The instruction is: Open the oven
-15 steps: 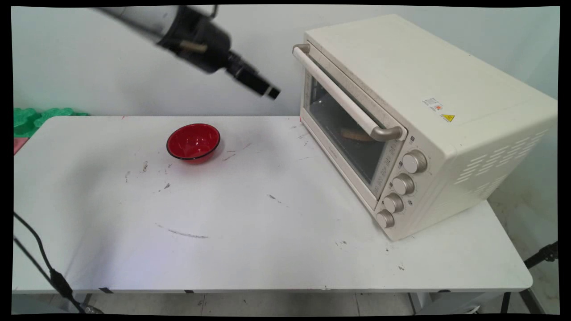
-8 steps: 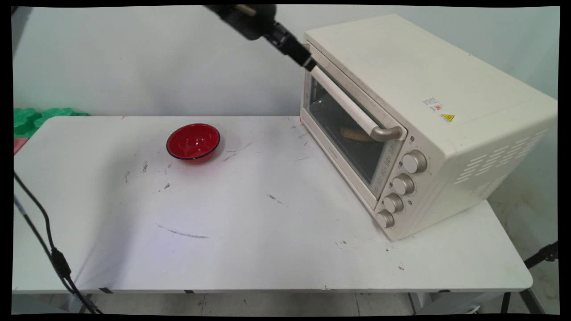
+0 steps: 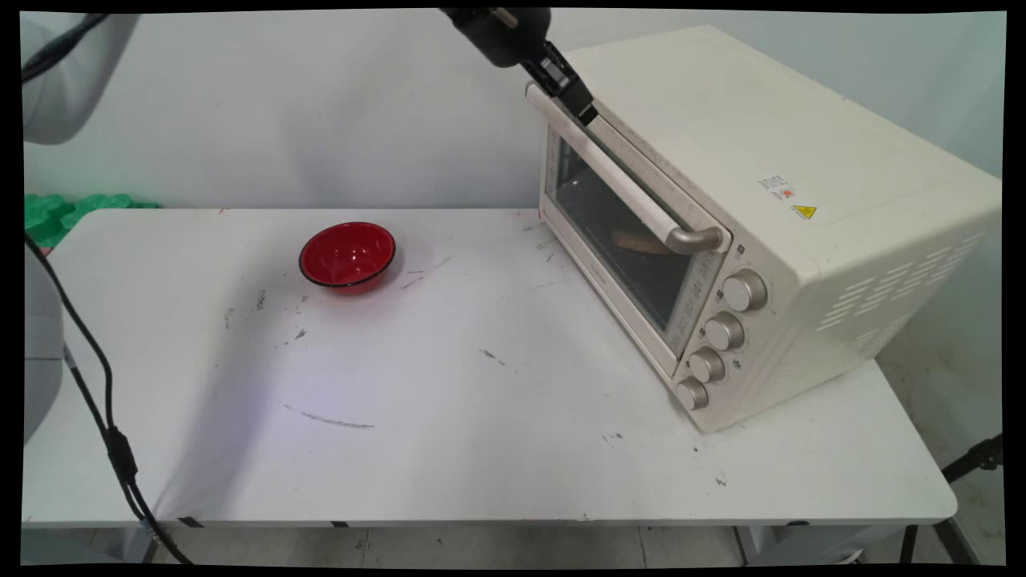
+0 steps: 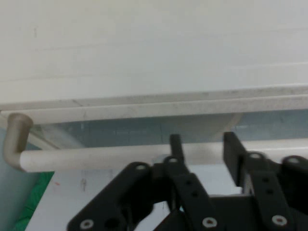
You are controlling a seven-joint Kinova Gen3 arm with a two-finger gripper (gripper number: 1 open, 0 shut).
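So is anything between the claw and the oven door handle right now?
Nothing visible. The claw is at the toaster oven's door handle near its far end, fingers open and level with the bar, no object between.

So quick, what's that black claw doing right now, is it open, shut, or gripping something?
Black two-finger gripper: open, fingers apart at the cream toaster oven's white bar handle, near its far end, not clamped on it.

Glossy red bowl (image 3: 347,255) (plastic-looking); scuffed table (image 3: 449,417).
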